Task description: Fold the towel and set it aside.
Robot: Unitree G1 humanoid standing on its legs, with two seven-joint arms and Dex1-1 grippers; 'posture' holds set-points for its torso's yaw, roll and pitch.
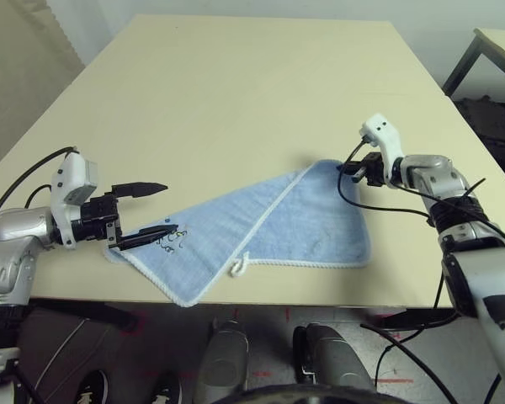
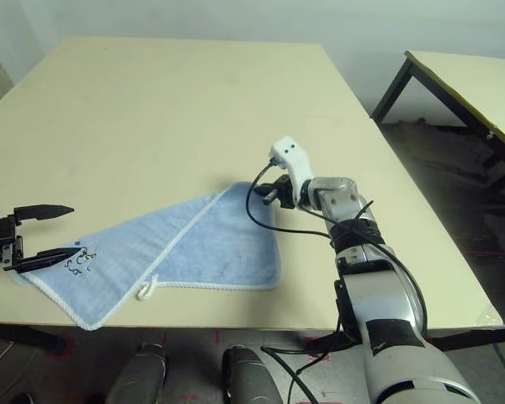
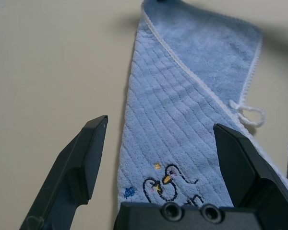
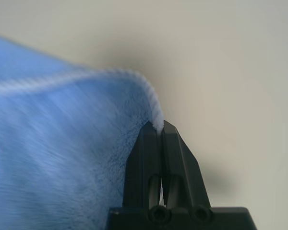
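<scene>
The towel (image 1: 269, 227), light blue with white edging, lies folded into a rough triangle near the table's front edge. Its white loop (image 1: 238, 266) hangs at the near edge, and a dark penguin motif (image 3: 165, 184) marks its left corner. My left gripper (image 1: 168, 207) stands open at that corner, one finger lying over the motif and the other over bare table. My right gripper (image 1: 347, 168) is at the towel's far right corner. In the right wrist view its fingers (image 4: 151, 143) are shut on the towel's white-edged tip (image 4: 156, 117).
The cream table (image 1: 236, 84) stretches far beyond the towel. Its front edge runs just below the towel. A second table (image 2: 471, 76) with dark legs stands off to the right. A black cable (image 2: 257, 215) loops from my right wrist over the towel.
</scene>
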